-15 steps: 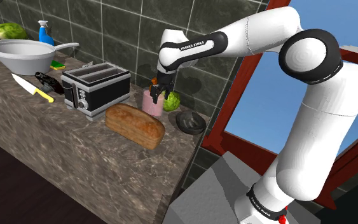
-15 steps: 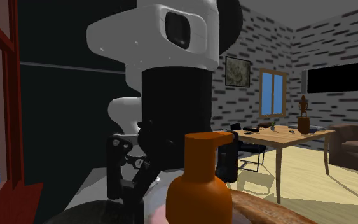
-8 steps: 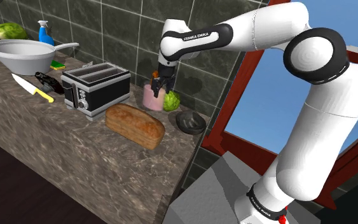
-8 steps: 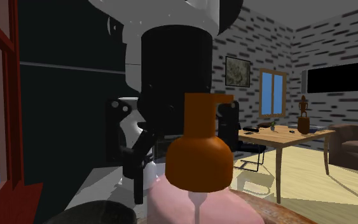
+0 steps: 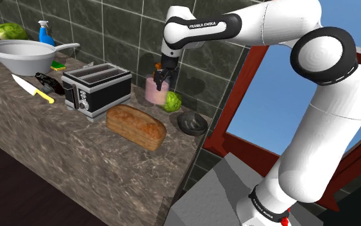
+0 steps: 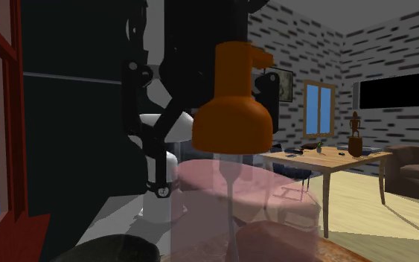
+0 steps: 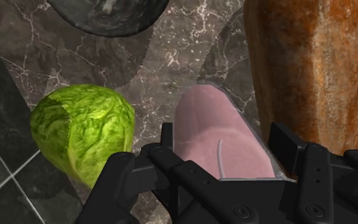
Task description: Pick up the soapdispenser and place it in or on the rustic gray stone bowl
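The soap dispenser (image 5: 154, 91) has a clear pink body and an orange pump top (image 6: 232, 104). My gripper (image 5: 161, 74) is shut on its upper part and holds it upright a little above the marble counter (image 5: 76, 147). In the wrist view the pink body (image 7: 219, 137) hangs between the black fingers (image 7: 166, 145), with the lettuce on one side and the bread on the other. The dark grey stone bowl (image 5: 192, 122) stands on the counter to the shoulder view's right of the dispenser, beyond the lettuce; its rim (image 7: 107, 13) lies ahead of the gripper.
A green lettuce (image 5: 172, 101) sits next to the dispenser, a loaf of bread (image 5: 136, 126) in front of it. A toaster (image 5: 97, 90), knife (image 5: 33, 89), pan (image 5: 22, 56) and spray bottle (image 5: 45, 33) stand further left. A tiled wall (image 5: 108, 26) backs the counter.
The arm has risen with the soap dispenser in its grip, lifting it off the counter. Lettuce, bread and bowl have stayed in place.
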`<state>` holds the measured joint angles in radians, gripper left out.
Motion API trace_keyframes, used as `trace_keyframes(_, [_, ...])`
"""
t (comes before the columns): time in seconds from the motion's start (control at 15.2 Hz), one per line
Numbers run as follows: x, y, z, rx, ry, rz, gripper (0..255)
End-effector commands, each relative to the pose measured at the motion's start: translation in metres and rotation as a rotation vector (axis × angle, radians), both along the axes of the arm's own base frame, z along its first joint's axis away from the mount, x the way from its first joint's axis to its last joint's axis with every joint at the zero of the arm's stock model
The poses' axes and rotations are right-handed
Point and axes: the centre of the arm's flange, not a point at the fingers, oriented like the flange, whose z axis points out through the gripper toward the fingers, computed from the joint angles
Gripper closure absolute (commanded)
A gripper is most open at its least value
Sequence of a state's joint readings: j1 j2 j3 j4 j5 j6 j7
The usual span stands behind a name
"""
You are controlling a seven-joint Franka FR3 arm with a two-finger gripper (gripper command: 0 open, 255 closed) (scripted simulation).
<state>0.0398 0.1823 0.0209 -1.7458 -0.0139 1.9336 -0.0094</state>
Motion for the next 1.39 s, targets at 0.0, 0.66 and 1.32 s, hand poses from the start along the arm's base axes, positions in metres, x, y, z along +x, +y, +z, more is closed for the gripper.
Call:
trace_keyframes(0.0, [0.000, 0.000, 0.011, 0.000, 0.000, 0.000, 255])
trace_keyframes(0.66, [-0.094, -0.072, 0.016, 0.000, 0.000, 0.000, 255])
trace_keyframes(1.32, [-0.183, -0.140, 0.012, 0.000, 0.000, 0.000, 255])
